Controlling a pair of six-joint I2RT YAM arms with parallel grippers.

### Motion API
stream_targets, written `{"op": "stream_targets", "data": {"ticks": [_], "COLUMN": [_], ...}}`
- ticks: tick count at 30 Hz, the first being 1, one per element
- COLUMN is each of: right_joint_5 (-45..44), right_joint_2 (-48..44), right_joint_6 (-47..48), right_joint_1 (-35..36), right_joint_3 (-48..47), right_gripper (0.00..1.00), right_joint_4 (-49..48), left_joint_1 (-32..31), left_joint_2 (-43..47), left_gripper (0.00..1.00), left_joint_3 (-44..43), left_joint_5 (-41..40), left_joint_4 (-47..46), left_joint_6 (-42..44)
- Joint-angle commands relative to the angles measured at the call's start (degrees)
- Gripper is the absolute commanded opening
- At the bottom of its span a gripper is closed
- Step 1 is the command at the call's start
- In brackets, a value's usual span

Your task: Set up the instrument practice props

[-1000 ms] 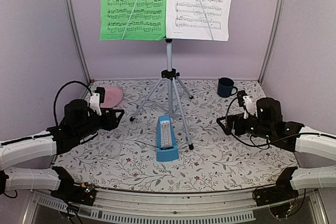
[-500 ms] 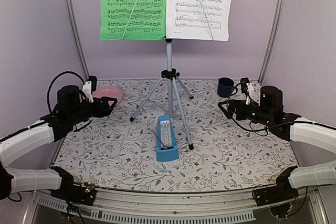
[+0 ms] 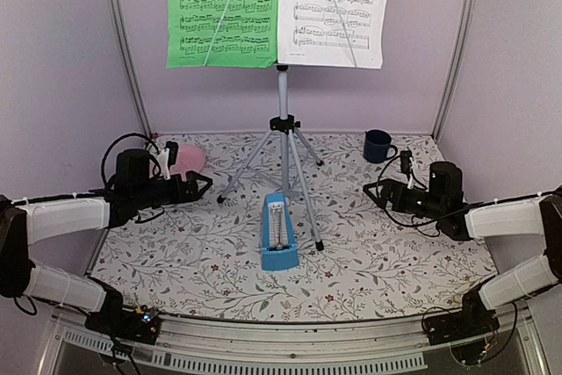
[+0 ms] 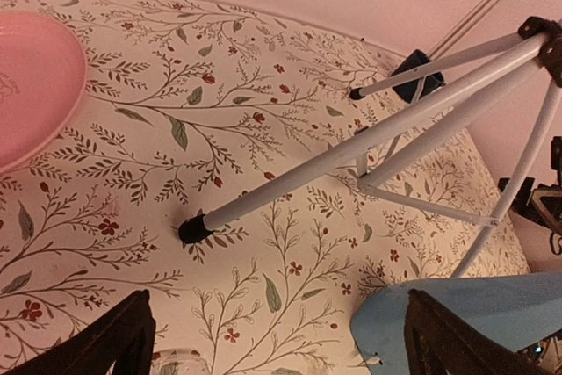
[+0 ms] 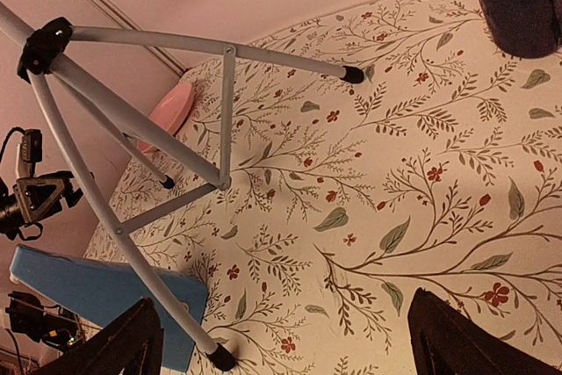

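Left gripper (image 3: 204, 185) and right gripper (image 3: 371, 196) are seen open and empty. The metronome (image 3: 279, 234), at six o'clock from the music stand (image 3: 283, 142), is judged light and rigid, best gripped across its flanks.

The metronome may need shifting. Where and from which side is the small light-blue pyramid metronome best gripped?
Probably across the narrower upper half of the small light-blue pyramid metronome, from the left arm's side: it stands upright and tapers upward, and a silver tripod leg slants close past its right side.
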State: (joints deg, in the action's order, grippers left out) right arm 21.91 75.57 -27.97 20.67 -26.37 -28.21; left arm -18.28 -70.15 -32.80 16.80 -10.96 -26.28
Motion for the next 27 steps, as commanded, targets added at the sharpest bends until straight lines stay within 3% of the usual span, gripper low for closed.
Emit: {"op": "stream_targets", "data": {"ticks": [1, 9, 27], "right_joint_5": [1.02, -0.09, 0.21], "right_joint_2": [3.62, 8.1, 9.03], "right_joint_6": [-3.7, -6.36, -4.38], "right_joint_1": [-0.27, -0.27, -0.24], "right_joint_3": [0.32, 0.2, 0.14], "right_gripper": [0.99, 0.99, 0.99], "right_joint_4": [-5.47, -5.02, -5.31], "left_joint_1": [1.17, 1.54, 1.62], "left_joint_2": [-1.91, -2.86, -6.05], "left_gripper": [0.99, 0.99, 0.99], "left_joint_3": [1.85, 3.61, 3.62], "left_joint_5": [1.57, -0.67, -3.16], "left_joint_4": [-3.11, -3.08, -1.9], "left_joint_6": [-1.98, -2.89, -2.98]}}
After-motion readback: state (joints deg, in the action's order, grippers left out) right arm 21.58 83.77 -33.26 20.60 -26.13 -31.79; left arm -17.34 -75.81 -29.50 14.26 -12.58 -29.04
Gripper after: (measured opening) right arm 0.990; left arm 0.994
